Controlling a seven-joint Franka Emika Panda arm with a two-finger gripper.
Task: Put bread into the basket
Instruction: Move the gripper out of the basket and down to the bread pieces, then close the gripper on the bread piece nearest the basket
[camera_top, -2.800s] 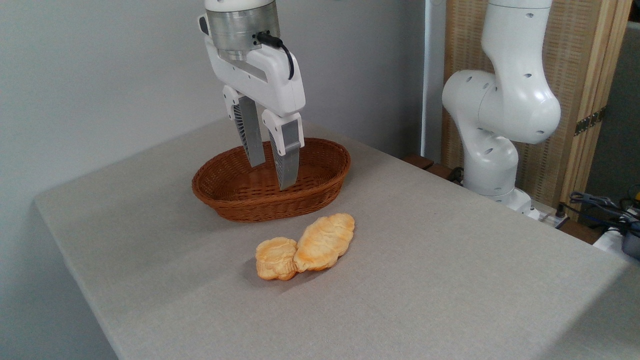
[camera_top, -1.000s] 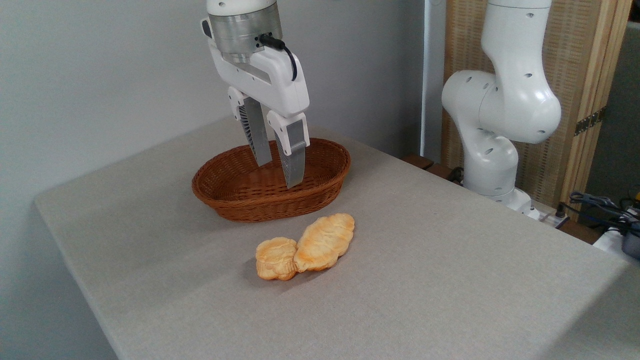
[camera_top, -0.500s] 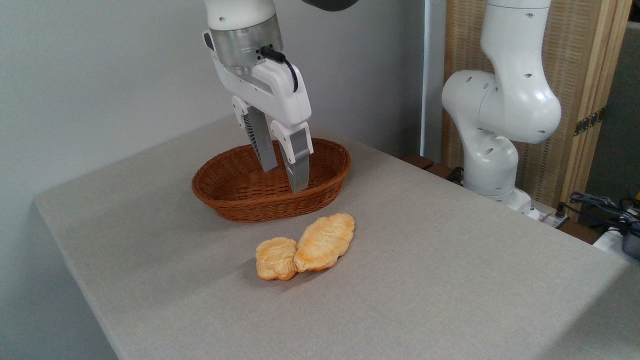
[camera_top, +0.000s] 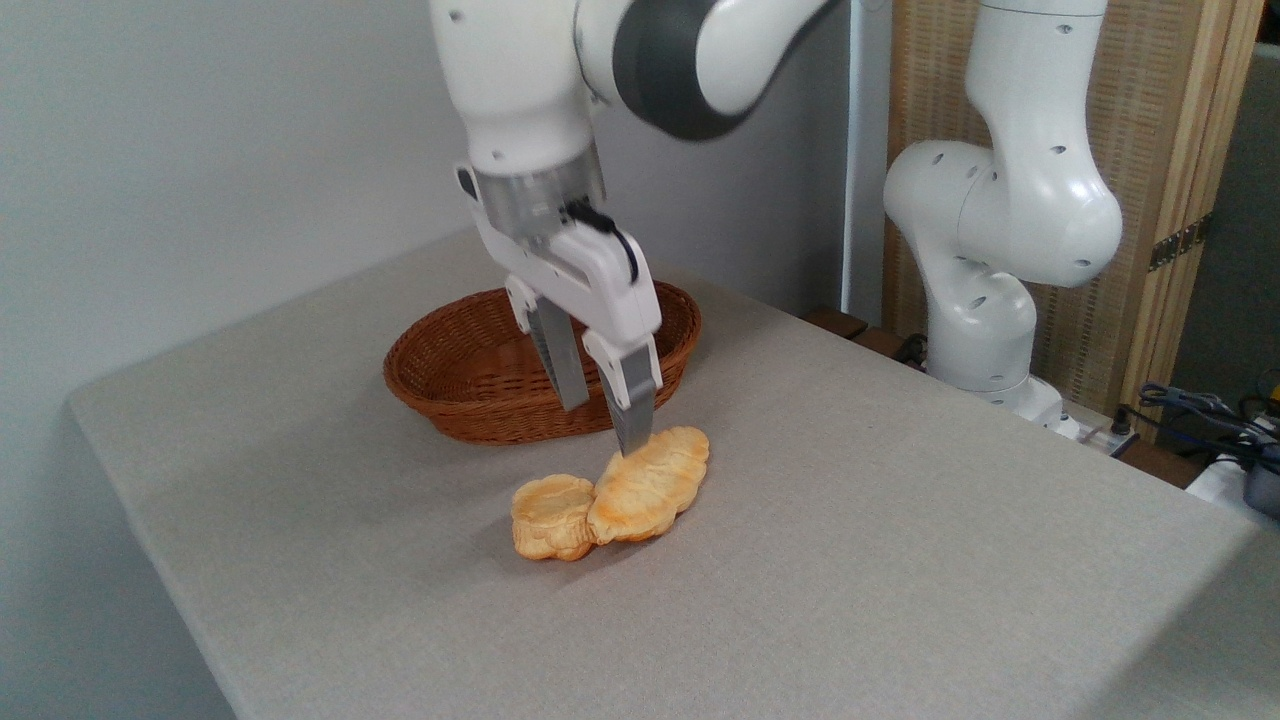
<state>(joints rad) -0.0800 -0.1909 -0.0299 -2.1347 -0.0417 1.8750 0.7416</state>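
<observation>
Bread (camera_top: 650, 482) lies flat on the table (camera_top: 900, 560) just below centre of the frame, long axis running from lower left to upper right, pale on top and golden-orange at the edges. Its lower-left end touches a smaller lumpy bun (camera_top: 553, 516), which you see to the left of it. Neither piece is in the basket (camera_top: 470, 385); both sit on the grey cloth just in front of it.

Your gripper (camera_top: 605, 425) points down, tilted a little, in the centre of the frame. Fingers are apart with a clear gap between them and nothing held. The nearer finger (camera_top: 632, 405) has its tip right at the upper edge of the bread; you can't tell from this angle whether it is touching or just above. The farther finger (camera_top: 562, 362) overlaps the basket's front wall in the picture, tip higher in the frame than the other one.

The basket is oval reddish-brown wicker, centre-left, nothing visible inside, though the gripper blocks part of its interior.

The arm's base (camera_top: 990, 250) stands at the upper right, beyond the table's far edge, in front of a woven screen (camera_top: 1160, 150). Cables (camera_top: 1200, 410) lie at the right edge of the frame
</observation>
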